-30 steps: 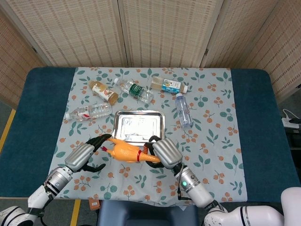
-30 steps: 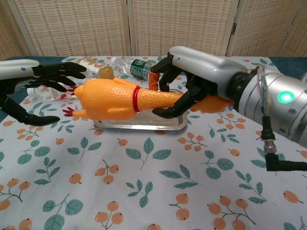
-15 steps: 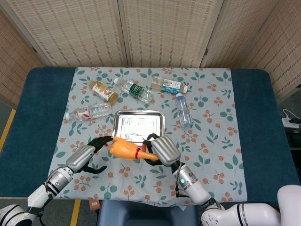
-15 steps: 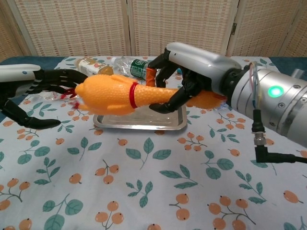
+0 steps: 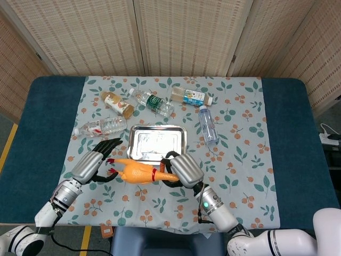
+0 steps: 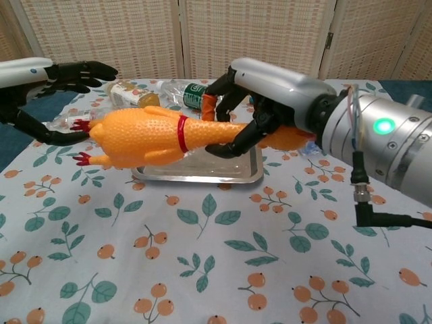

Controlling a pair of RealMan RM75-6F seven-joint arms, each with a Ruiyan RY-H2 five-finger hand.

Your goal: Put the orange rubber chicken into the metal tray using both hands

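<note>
The orange rubber chicken (image 6: 145,137) is held off the surface, lying roughly level, just in front of the metal tray (image 5: 156,143) and not yet over it. The right robot hand (image 6: 253,101) grasps the chicken at its narrow neck, toward the head end, fingers wrapped around it. The left robot hand (image 5: 95,162) is spread at the tail end; its fingers (image 6: 79,70) lie just beside the chicken's feet, and contact cannot be confirmed, so it appears released.

Progress, as judged: lift complete; transfer and set-down in the tray remain, and the second hand has yet to take a share of the load.

Clearance: the tray interior is bare. A clear bottle (image 5: 101,126) lies near the tray's left edge, another bottle (image 5: 208,124) near its right edge, and a green-labelled bottle (image 5: 153,102) beyond its far rim.
</note>
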